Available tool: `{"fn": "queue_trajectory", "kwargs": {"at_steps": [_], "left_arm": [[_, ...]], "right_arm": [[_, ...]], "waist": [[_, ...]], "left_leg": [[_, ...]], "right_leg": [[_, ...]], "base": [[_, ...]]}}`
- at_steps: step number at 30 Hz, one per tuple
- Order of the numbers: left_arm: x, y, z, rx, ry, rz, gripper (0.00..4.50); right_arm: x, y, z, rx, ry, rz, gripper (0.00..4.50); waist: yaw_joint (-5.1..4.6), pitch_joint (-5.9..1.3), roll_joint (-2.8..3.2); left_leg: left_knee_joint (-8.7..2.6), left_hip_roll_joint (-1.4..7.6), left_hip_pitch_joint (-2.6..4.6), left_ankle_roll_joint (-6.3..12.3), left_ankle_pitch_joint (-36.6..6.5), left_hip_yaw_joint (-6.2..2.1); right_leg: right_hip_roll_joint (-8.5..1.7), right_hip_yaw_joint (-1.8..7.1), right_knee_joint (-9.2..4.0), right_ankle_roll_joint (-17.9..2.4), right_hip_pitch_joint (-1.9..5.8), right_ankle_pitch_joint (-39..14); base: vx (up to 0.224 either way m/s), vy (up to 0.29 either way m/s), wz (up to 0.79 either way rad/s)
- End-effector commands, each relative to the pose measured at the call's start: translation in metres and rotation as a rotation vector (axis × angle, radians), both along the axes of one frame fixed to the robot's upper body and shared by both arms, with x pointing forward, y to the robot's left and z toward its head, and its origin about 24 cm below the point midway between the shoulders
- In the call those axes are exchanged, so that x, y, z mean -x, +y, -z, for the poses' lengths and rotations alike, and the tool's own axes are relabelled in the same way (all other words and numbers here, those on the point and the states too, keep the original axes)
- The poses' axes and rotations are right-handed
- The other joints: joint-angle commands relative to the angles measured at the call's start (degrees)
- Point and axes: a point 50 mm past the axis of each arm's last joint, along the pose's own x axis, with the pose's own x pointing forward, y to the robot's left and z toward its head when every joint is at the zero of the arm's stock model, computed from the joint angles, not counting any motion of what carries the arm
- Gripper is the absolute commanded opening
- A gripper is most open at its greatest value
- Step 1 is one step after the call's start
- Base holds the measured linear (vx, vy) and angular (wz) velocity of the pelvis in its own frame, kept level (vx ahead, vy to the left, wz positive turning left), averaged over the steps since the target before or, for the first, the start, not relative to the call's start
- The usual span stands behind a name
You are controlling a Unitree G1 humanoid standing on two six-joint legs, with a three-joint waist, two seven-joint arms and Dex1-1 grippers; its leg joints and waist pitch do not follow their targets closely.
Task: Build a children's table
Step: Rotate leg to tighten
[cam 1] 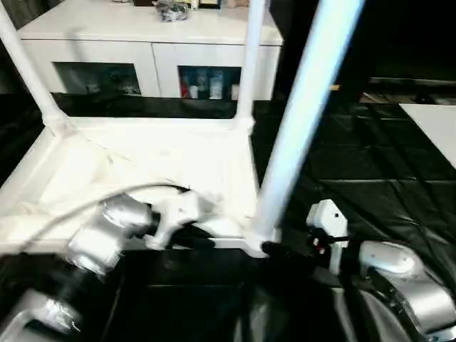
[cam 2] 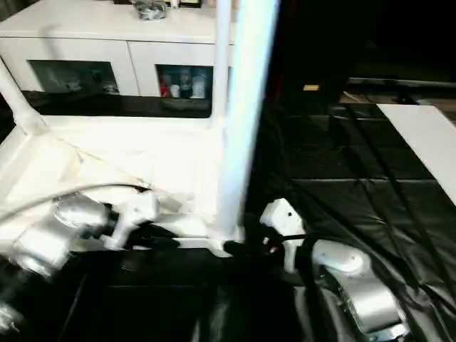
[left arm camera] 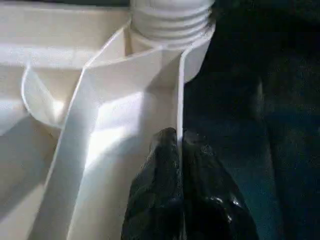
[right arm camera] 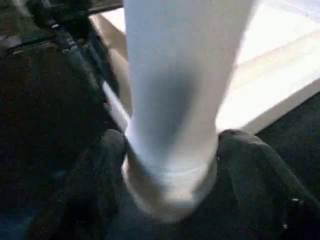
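Observation:
The white tabletop (cam 1: 142, 164) lies upside down on a black sheet, ribs facing up. Three white legs stand in its corner sockets: one at the far left (cam 1: 28, 71), one at the far right (cam 1: 249, 57) and a tall one at the near right (cam 1: 299, 121). My left gripper (cam 1: 206, 242) is shut on the thin near rim wall of the tabletop (left arm camera: 150, 95), just beside the near right socket. My right gripper (right arm camera: 170, 145) is closed around the base of the near right leg (right arm camera: 175, 75), one black finger (right arm camera: 110, 145) pressing on each side.
A white cabinet (cam 1: 149, 35) with dark glass doors stands behind the tabletop. A flat white board (cam 1: 434, 125) lies at the right edge on the black sheet (cam 1: 356, 164). A black cable (cam 1: 85, 203) runs over my left forearm.

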Motion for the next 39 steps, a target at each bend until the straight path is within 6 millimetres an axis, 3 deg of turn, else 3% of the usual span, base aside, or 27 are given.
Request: {"fn": "queue_trajectory", "kwargs": {"at_steps": [1,5,13,27,28,39], "left_arm": [[0.006,-0.013,-0.001,0.039,0.006,0.033,0.00],[0.007,-0.015,-0.004,0.029,0.003,0.017,0.00],[0.005,-0.010,-0.004,0.006,-0.008,-0.009,0.00],[0.005,-0.006,-0.003,-0.011,0.002,-0.009,0.00],[0.005,-0.006,-0.003,-0.012,0.003,-0.009,0.00],[0.006,-0.003,-0.003,-0.020,0.013,-0.002,0.00]], "right_arm": [[-0.003,0.000,-0.003,-0.019,-0.002,-0.026,3.77],[-0.007,0.003,0.000,0.015,-0.008,-0.060,3.93],[-0.009,-0.002,0.001,0.055,-0.001,-0.095,3.93],[-0.008,-0.007,0.000,0.044,-0.001,-0.106,3.93],[-0.008,-0.007,0.000,0.042,0.000,-0.106,3.67],[-0.007,-0.008,0.001,0.022,0.019,-0.118,2.88]], "waist": [[0.05,-2.97,-0.32],[0.11,-2.87,-0.35],[0.09,-2.90,-0.74],[-0.07,-2.92,-0.57],[-0.08,-2.94,-0.56],[-0.10,-3.02,-0.52]], "left_leg": [[-4.04,4.19,0.57,4.31,-7.84,-1.62],[-4.13,4.11,0.67,3.86,-9.10,-1.61],[-4.07,4.02,0.52,4.16,-8.71,-1.61],[-4.14,4.04,0.51,4.24,-8.98,-1.67],[-4.09,4.02,0.46,4.28,-8.85,-1.67],[-3.99,4.02,0.47,4.83,-8.03,-1.64]], "right_leg": [[-6.34,3.74,-4.84,-12.50,2.05,-3.27],[-6.31,3.70,-5.21,-11.74,1.91,-6.52],[-6.36,3.68,-5.16,-11.12,2.05,-6.40],[-6.33,3.60,-5.18,-11.31,2.01,-6.30],[-6.39,3.62,-5.18,-11.31,2.07,-6.31],[-6.33,3.55,-5.00,-11.99,2.06,-4.45]], "base": [[0.000,0.000,0.00],[0.000,0.000,0.00],[0.000,0.000,0.00],[0.000,0.000,0.00],[0.000,0.000,0.00],[0.000,0.000,0.00]]}}
